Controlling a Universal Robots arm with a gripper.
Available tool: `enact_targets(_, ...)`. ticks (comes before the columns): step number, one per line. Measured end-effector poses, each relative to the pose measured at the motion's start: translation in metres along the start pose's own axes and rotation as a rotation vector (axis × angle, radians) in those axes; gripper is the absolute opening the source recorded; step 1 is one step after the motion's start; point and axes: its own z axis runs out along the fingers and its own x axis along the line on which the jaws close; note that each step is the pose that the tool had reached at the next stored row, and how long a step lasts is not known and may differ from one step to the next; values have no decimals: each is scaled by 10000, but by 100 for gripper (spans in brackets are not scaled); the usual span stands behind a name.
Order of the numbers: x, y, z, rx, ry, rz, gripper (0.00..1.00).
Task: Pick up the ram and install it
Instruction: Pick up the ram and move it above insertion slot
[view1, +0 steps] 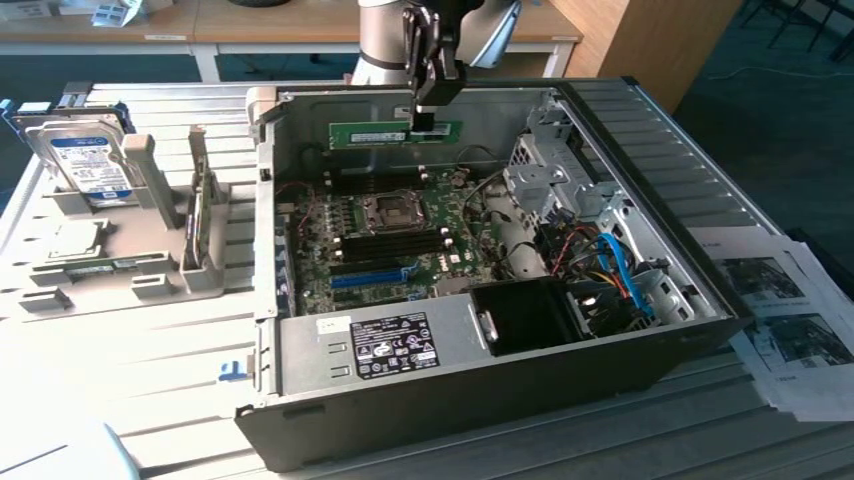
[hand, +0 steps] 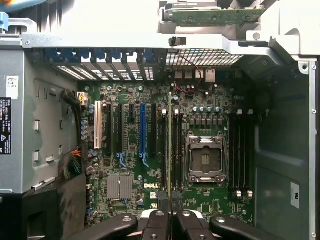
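Ram: the ram (view1: 387, 133), a thin green memory stick with dark chips, hangs level from the tip of the tool (view1: 430, 125), gripped near one end, with most of its length reaching out to one side of the tool.
Ram, wrist view: seen edge-on, the ram (hand: 170, 150) is a narrow line running straight out from between the fingers (hand: 157, 220).
Tool: the tool (hand: 170, 222) is clenched on the ram, with both fingers pressed against the board's flat faces.
Below the tool: the Dell motherboard (view1: 400, 240) lies flat in the open computer case (view1: 467, 390). The ram is in the air above it, clear of the board.
Memory slots: dark memory slots (hand: 176, 150) run parallel to the held stick, directly under it by the look of it.
Beside the slots: the open processor socket (hand: 205, 160), empty, with more dark slots (hand: 240, 155) on its far side from the tool's line.
Further from the tool: a long blue expansion slot (hand: 142, 130).
Outside the case: a hard drive (view1: 87, 160) stands in a grey parts holder (view1: 120, 260) on the desk (view1: 134, 400), well away from the tool. Printed sheets (view1: 787, 310) lie on the case's other side.
Done: the pick-up looks complete, and the ram has been carried over the case.
Left: the ram is not yet seated in a slot.
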Motion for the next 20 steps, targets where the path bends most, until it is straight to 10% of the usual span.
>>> enact_targets(20,1,-1,56,92,-2,-10,12)
